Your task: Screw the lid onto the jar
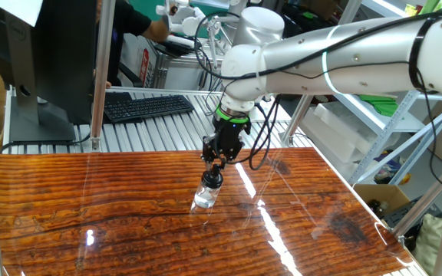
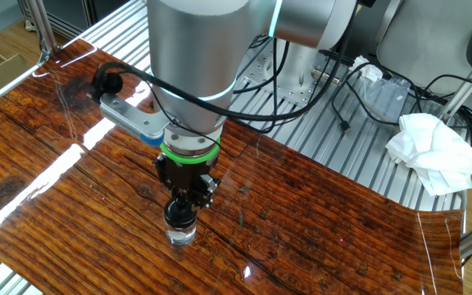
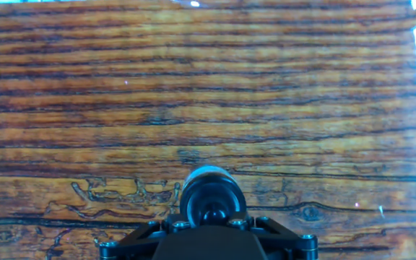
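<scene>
Gripper point(image 1: 216, 170) apparently clamped on lid point(image 1: 214, 180) atop jar point(image 1: 206, 198).

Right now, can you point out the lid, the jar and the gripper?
lid point(image 1: 215, 179), one fixed view, its dark side wall.
jar point(image 2: 181, 236), the other fixed view, its clear body below the lid.
gripper point(image 1: 216, 164), one fixed view, between its fingertips.

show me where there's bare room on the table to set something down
Most of the wooden table is bare: the wide stretch toward the keyboard side, and the near edge. It is crowded only mid-table, where the gripper stands over the lid and jar.
</scene>
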Action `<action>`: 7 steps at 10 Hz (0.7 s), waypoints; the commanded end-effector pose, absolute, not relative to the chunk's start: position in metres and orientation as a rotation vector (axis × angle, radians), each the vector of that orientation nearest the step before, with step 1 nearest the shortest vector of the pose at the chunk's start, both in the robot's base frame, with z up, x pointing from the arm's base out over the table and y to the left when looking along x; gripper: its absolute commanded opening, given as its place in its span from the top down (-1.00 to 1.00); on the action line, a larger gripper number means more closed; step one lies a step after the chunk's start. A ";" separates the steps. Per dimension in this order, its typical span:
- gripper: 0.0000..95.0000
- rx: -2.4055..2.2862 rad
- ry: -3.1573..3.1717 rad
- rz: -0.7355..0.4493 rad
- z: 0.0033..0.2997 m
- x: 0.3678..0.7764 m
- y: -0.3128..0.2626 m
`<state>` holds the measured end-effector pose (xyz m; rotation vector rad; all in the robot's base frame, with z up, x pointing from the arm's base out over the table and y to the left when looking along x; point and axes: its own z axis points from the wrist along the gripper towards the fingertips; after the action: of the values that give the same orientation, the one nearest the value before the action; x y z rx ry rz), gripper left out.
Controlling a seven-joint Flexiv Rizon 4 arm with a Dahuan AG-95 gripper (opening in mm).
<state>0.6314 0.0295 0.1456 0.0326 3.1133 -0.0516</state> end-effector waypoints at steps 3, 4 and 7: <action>0.20 0.030 3.109 0.010 0.146 0.631 0.029; 0.20 0.017 3.107 0.006 0.146 0.631 0.029; 0.20 0.013 3.106 0.006 0.146 0.631 0.029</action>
<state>0.6294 0.0293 0.1457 0.0120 3.1040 0.0070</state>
